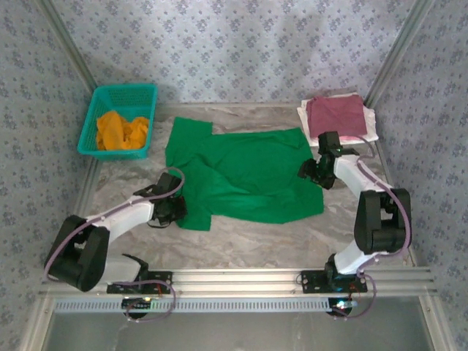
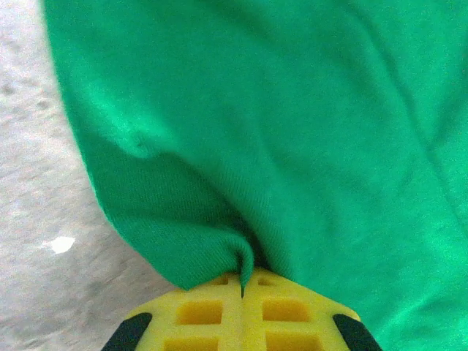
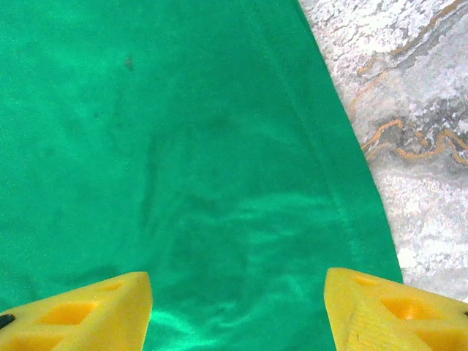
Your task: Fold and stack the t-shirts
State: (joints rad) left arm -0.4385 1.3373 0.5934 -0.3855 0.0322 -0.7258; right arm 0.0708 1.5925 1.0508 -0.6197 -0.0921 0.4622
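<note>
The green t-shirt (image 1: pixel 245 172) lies spread out flat in the middle of the bench (image 1: pixel 248 245). Everything else sits around it. Past its far left corner is a basket (image 1: pixel 89 131) with an orange t-shirt (image 1: pixel 121 131) bunched up inside. Past its far right corner a maroon t-shirt (image 1: pixel 336 115) lies folded on top of a white t-shirt (image 1: pixel 371 126).

The left hand (image 2: pixel 243 285) is at the near left corner of the green t-shirt. It is clenched tight on the edge of the cloth, and a little fold of green is pinched between its yellow fingers. The right hand (image 3: pixel 238 307) is over the right side of the green t-shirt, close to that edge. Its fingers are wide apart and it holds nothing.

The shirt looks soft, thin and light. It would bend and sag wherever it is lifted, and it could slide on the smooth bench. It will not break. A good place to hold it is right at an edge or a corner, where the cloth is doubled and thicker. The right hand would likely need to pinch the right edge so both hands can lift and fold together. One pinch alone might let the shirt crumple.
</note>
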